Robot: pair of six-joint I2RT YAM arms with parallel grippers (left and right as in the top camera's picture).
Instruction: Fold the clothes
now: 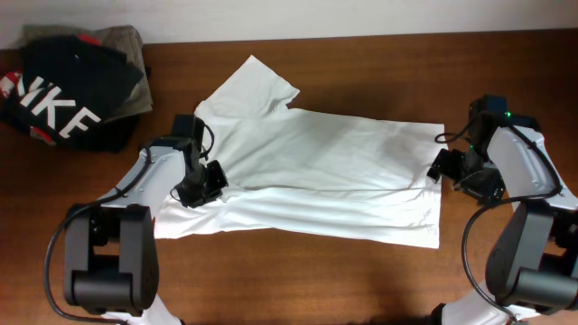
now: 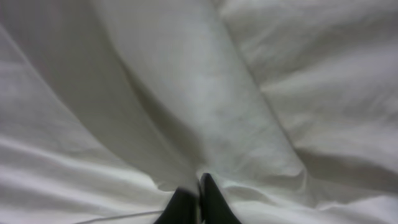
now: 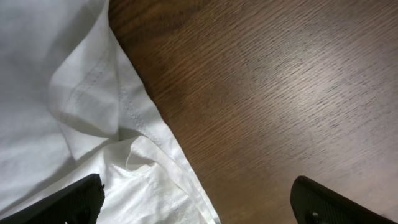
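Brown wooden table (image 1: 316,280), white T-shirt (image 1: 334,162) spread, left hand (image 2: 199,185) pinching it, right hand (image 3: 198,190) released

A black garment with white letters (image 1: 68,99) lies over an olive-grey garment (image 1: 122,38) on the wooden table (image 1: 298,280).

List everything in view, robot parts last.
white T-shirt: 1, white, spread flat across the middle of the table, one sleeve pointing to the far edge
black garment with white letters: 1, black with red bits, bunched at the far left corner
olive-grey garment: 1, olive-grey, under and behind the black one
table: 1, dark brown wood grain, under everything
left gripper: 1, black, shut on the white T-shirt near its left end, fabric puckered at the tips
right gripper: 1, black, open, above the shirt's right hem and bare table
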